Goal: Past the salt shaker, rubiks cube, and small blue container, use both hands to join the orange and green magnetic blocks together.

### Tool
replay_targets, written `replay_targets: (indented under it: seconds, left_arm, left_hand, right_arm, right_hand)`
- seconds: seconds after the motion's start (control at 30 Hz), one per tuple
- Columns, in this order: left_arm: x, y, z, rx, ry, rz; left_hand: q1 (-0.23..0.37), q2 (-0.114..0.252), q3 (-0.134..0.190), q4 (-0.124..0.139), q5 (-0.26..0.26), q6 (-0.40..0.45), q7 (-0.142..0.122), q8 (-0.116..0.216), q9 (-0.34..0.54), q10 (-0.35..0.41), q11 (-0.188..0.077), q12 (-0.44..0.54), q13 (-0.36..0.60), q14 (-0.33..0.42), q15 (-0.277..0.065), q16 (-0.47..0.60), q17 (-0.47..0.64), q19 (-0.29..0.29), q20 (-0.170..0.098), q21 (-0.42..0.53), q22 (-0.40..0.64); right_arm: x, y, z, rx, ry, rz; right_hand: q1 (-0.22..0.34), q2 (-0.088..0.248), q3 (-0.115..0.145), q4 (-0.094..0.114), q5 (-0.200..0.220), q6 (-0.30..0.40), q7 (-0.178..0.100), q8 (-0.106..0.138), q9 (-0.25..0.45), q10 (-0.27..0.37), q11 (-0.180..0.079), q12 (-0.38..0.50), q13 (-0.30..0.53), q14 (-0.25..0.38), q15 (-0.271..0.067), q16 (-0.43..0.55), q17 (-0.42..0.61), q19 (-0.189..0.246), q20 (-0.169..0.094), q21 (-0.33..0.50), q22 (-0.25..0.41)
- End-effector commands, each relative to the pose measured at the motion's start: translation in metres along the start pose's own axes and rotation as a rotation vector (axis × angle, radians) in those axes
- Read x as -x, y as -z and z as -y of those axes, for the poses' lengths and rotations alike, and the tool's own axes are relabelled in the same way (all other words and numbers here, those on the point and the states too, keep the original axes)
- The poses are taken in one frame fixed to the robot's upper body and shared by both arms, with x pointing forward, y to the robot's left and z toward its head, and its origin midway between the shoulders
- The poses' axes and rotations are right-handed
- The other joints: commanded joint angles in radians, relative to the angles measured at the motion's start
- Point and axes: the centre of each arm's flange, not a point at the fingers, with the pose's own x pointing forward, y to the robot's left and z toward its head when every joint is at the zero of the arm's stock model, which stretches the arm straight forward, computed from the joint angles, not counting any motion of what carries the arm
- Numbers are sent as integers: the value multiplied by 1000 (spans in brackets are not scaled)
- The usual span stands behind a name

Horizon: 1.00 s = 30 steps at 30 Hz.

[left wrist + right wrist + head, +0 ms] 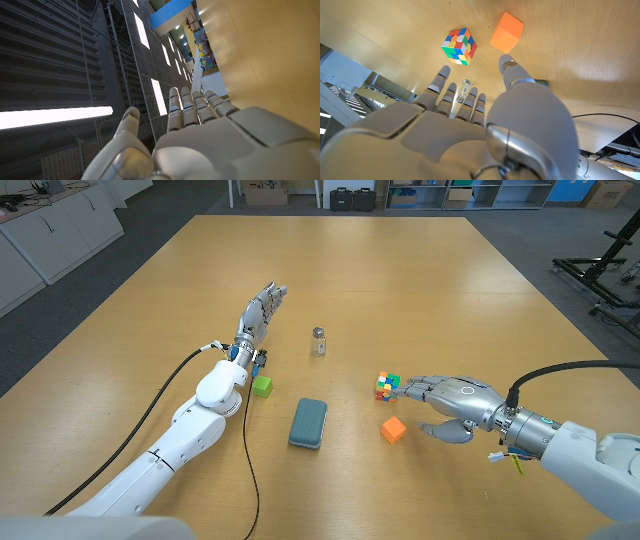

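The orange block (pixel 393 429) lies on the table just left of my right hand (pixel 447 400), whose thumb hangs beside it and whose fingers reach toward the Rubik's cube (pixel 387 386). In the right wrist view the orange block (pixel 506 32) and the cube (pixel 459 46) lie beyond my open right hand (pixel 470 125). The green block (pixel 262 386) sits beside my left wrist. My left hand (pixel 259 312) is stretched out, fingers straight, holding nothing; the left wrist view shows that hand (pixel 200 135) extended too.
The salt shaker (pixel 318 341) stands mid-table, seen between my fingers as the salt shaker (pixel 465 89). A small blue container (pixel 308 423) lies between the two blocks. Black cables trail along my left arm. The wooden table (pixel 420 280) extends far back.
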Motion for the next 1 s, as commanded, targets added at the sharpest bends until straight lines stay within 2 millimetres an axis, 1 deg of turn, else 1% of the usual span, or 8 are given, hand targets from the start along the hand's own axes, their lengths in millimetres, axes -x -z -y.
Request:
replay_targets:
  seconds: [0.03, 0.1, 0.27, 0.3, 0.33, 0.53, 0.83, 1.0]
  left_arm:
    - [4, -3, -2, -6, -7, 5]
    - [3, -5, -2, -12, -1, 6]
    - [-2, -9, -1, -20, 9, 8]
    - [-3, -10, -1, -22, 11, 8]
    - [-3, -11, -2, -24, 13, 8]
    - [-7, -17, -4, -33, 11, 14]
    - [-7, -22, -2, -43, 12, 21]
    - [-4, -22, -3, -43, 8, 22]
  left_hand:
    - [0, 5, 1, -4, -2, 4, -6, 0, 6, 1, -3, -1, 1, -1, -2, 0, 2, 3, -56, -4, 3]
    - [0, 5, 1, -4, -2, 4, -6, 0, 6, 1, -3, -1, 1, 0, -2, 0, 2, 2, -55, -4, 3]
    - [-1, 4, 1, -4, -2, 2, -7, -2, 6, -1, -2, -2, 1, -2, -1, -1, 2, 0, -54, -5, 3]
    - [-1, 4, 1, -4, -2, 3, -7, -2, 6, -2, -1, -2, 1, -2, -2, -1, 2, -1, -54, -5, 3]
    - [-1, 4, 1, -4, -2, 2, -6, -2, 6, -1, -1, -2, 1, -2, -2, -2, 2, -1, -54, -5, 3]
    - [-1, 5, 0, -4, -2, 2, -7, -3, 6, 0, -3, -2, 1, -2, -2, -2, 2, -2, -55, -6, 3]
    - [-1, 4, 0, -4, -2, 3, -7, -4, 6, 2, -3, -2, 1, -3, -1, -3, 2, -4, -54, -6, 3]
    - [-1, 5, 0, -4, -2, 3, -7, -5, 6, 1, -4, -3, 1, -3, -1, -3, 2, -5, -54, -7, 3]
  right_arm:
    - [-12, 3, 2, 66, -49, 7]
    - [-13, 2, 1, 72, -56, 8]
    - [-15, 1, -4, 78, -76, 4]
    - [-15, 2, -5, 70, -82, 2]
    - [-15, 2, -6, 64, -88, 1]
    - [-18, 2, -12, 53, -97, 6]
    - [-26, 0, -26, 52, -83, 19]
    - [-31, 0, -33, 42, -77, 27]
  right_hand:
    - [-1, -7, 4, 8, 8, -1, 1, -2, 5, -7, 0, 1, 5, 1, 10, -2, 3, 0, 19, -3, 4]
    - [-3, -8, 3, 9, 8, 0, 1, -1, 5, -7, 0, 1, 5, 0, 9, -2, 4, 6, 21, -1, 5]
    - [-11, -8, 0, 14, 9, 13, -1, 5, 7, -9, 2, 1, 6, 3, 7, 0, 5, 20, 6, 2, 5]
    - [-12, -8, -1, 15, 9, 8, 0, 4, 7, -11, 2, 0, 6, 3, 7, 0, 5, 21, 7, 2, 5]
    - [-15, -8, -2, 16, 10, -19, 5, -6, 8, -15, 2, -1, 6, 4, 6, 0, 7, 23, 9, 2, 6]
    - [-19, -9, -4, 17, 11, -46, 10, -16, 8, -25, 4, -4, 7, 8, -2, 1, 8, 35, 25, 5, 6]
    - [-21, -10, -6, 17, 13, -41, 2, -12, 8, -33, 4, -7, 5, 10, -9, 1, 10, 33, 38, 2, 6]
    - [-23, -11, -7, 17, 15, -25, -7, -4, 8, -20, -16, -2, 4, 23, -16, 6, 11, 33, 39, -1, 6]
